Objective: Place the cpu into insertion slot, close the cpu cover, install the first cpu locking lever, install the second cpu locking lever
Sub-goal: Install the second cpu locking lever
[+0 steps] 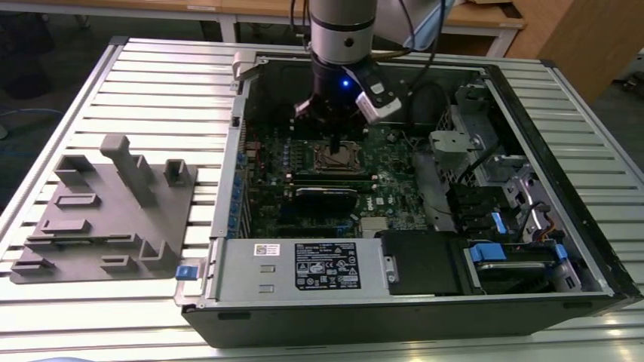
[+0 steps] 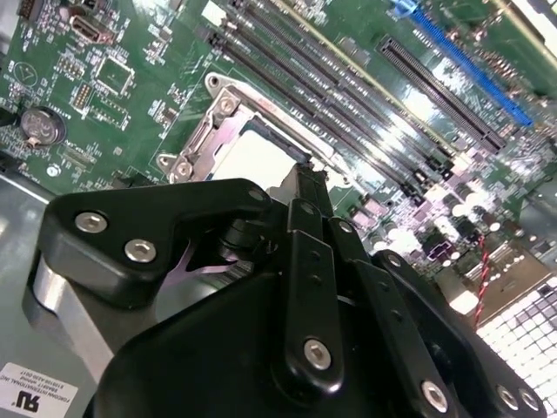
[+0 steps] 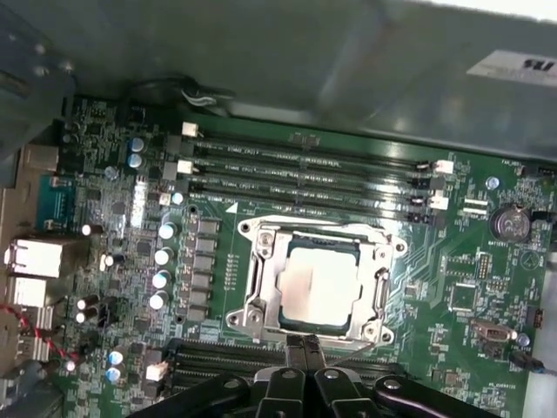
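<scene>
The cpu (image 3: 320, 283) lies flat in the insertion slot (image 1: 337, 158) on the green board, its silver face showing. The cpu cover (image 3: 261, 283) lies folded down around it as a silvery frame. My gripper (image 3: 305, 347) hangs just over one edge of the socket, its two black fingers pressed together with nothing between them. A thin wire lever (image 3: 355, 351) runs along that same edge beside the fingertips. In the second wrist view the gripper (image 2: 300, 177) ends right at the cpu (image 2: 254, 157) and cover (image 2: 196, 144). In the exterior view the gripper (image 1: 336, 145) stands upright above the socket.
The board sits deep inside an open computer case (image 1: 223, 226) with metal walls all round. Memory slots (image 3: 305, 174) run beside the socket, capacitors (image 3: 165, 261) on another side. A grey box with a black label (image 1: 302, 265) spans the case front. A grey fixture (image 1: 101, 211) lies outside at the exterior view's left.
</scene>
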Motion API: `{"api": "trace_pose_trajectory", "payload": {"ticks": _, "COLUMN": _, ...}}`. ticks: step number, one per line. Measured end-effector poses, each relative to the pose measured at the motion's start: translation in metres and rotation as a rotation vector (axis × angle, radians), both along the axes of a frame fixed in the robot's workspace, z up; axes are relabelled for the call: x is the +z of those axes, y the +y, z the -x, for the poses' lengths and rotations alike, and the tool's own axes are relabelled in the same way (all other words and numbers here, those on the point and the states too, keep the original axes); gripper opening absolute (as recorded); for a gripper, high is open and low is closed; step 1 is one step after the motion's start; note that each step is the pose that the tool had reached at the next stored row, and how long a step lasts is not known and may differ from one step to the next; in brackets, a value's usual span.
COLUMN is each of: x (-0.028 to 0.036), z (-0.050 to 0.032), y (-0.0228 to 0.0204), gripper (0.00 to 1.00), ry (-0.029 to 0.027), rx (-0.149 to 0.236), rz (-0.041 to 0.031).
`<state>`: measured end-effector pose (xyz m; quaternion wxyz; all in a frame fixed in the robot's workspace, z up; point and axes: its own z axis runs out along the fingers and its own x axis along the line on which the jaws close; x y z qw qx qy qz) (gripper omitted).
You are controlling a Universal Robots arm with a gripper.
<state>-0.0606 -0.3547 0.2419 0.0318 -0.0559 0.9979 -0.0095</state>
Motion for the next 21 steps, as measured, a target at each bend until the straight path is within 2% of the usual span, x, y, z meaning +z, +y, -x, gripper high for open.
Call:
{"api": "trace_pose_trajectory", "payload": {"ticks": 5, "x": 0.0000, "z": 0.0000, "y": -0.0063, "gripper": 0.11, "ry": -0.0001, "rx": 0.000, "rz": -0.0001}}
{"api": "trace_pose_trajectory", "payload": {"ticks": 9, "x": 0.0000, "z": 0.0000, "y": -0.0095, "gripper": 0.11, "ry": -0.0001, "rx": 0.000, "rz": -0.0001}}
{"api": "trace_pose_trajectory", "payload": {"ticks": 21, "x": -0.0001, "z": 0.0000, "y": -0.0099, "gripper": 0.11, "ry": 0.0000, "rx": 0.000, "rz": 0.0000}}
